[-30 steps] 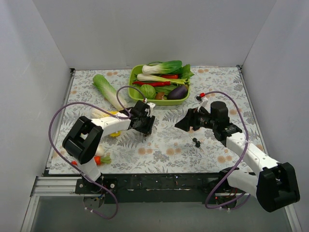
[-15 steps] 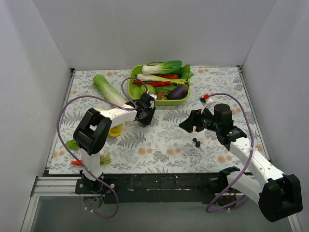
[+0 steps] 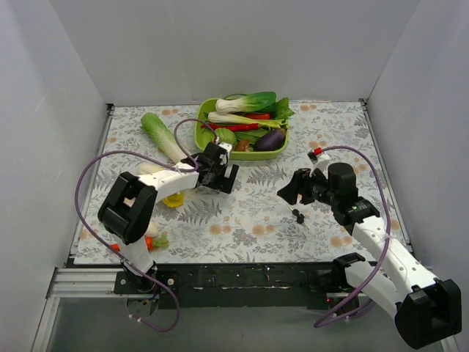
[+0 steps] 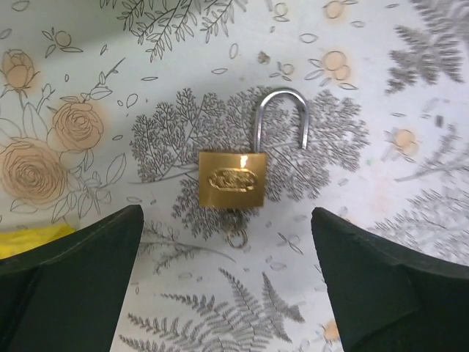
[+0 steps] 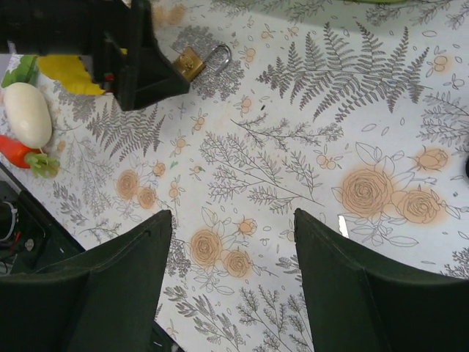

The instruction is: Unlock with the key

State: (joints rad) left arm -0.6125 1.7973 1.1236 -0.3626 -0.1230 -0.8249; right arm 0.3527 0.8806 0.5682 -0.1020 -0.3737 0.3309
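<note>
A brass padlock (image 4: 233,180) lies flat on the flowered cloth with its silver shackle (image 4: 282,117) swung open. My left gripper (image 4: 226,238) hovers over it, open, its black fingers (image 4: 80,257) apart on either side and touching nothing. In the top view the left gripper (image 3: 223,176) sits at mid-table and covers the padlock. The key (image 3: 297,215), tiny with a black head, lies on the cloth just near of my right gripper (image 3: 289,192). The right gripper (image 5: 233,220) is open and empty. The padlock (image 5: 192,62) also shows far off in the right wrist view.
A green tray (image 3: 202,116) of vegetables stands at the back centre. A napa cabbage (image 3: 163,138) lies to its left. A yellow piece (image 3: 174,199), a white vegetable (image 5: 28,114) and a carrot (image 5: 22,150) lie near the left arm. White walls enclose the table.
My left gripper has opened and let go of the brass padlock, which now lies on the cloth. The right arm drew slightly back toward the right.
</note>
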